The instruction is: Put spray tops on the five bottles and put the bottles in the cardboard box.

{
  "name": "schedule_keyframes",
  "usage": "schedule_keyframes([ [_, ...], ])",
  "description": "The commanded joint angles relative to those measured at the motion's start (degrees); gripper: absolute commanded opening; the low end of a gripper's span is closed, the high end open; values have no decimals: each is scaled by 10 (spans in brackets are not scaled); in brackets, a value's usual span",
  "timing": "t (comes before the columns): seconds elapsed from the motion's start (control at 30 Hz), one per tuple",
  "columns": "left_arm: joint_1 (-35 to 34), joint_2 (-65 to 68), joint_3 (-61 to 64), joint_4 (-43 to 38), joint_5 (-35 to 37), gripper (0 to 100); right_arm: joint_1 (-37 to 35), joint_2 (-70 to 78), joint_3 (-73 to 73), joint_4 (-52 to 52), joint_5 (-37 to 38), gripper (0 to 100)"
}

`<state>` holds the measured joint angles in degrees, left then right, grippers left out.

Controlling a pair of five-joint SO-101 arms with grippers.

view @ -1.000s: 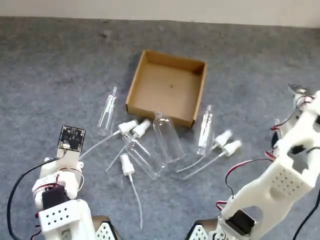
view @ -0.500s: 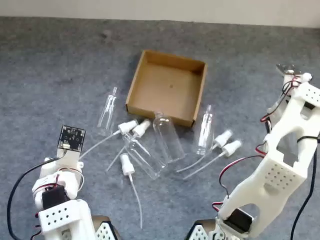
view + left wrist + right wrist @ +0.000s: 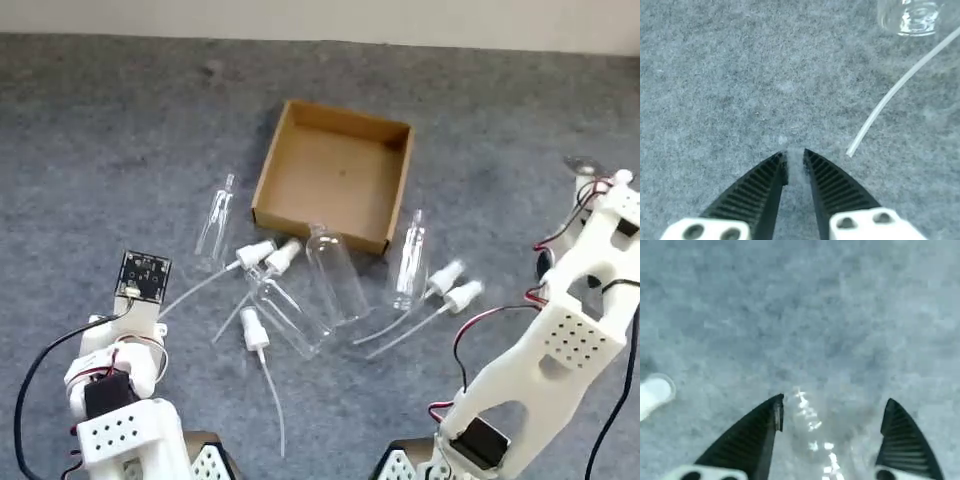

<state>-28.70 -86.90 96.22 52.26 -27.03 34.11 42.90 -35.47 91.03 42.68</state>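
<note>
Spreading edge to edge, grey felt point(image 3: 120, 130) was seen, pale wall point(image 3: 320, 15) at twelve o'clock. Left gripper point(image 3: 795, 152) was held almost closed, right gripper point(image 3: 832, 407) spread wide; glints point(image 3: 812, 440) between its jaws were hardly made out.

My high cam: fixed, steep downward over whole bench point(image 3: 120, 120), from arm-base edge. Wrist cams: close above bench, sighting past own left claw point(image 3: 794, 152), right claw point(image 3: 834, 400). Left shares dip tube point(image 3: 895, 95) with high.
</note>
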Motion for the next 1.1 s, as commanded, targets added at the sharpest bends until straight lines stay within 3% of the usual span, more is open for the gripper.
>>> schedule_keyframes([
  [0.0,7,0,15,-4,-5,14,10,-10,-55,29,4,263],
  [0.2,7,0,15,-4,-5,14,30,-12,-73,102,108,263],
  [0.8,7,0,15,-4,-5,14,116,-44,-68,102,306,268],
  [1.07,7,0,15,-4,-5,14,149,-103,-73,101,328,268],
])
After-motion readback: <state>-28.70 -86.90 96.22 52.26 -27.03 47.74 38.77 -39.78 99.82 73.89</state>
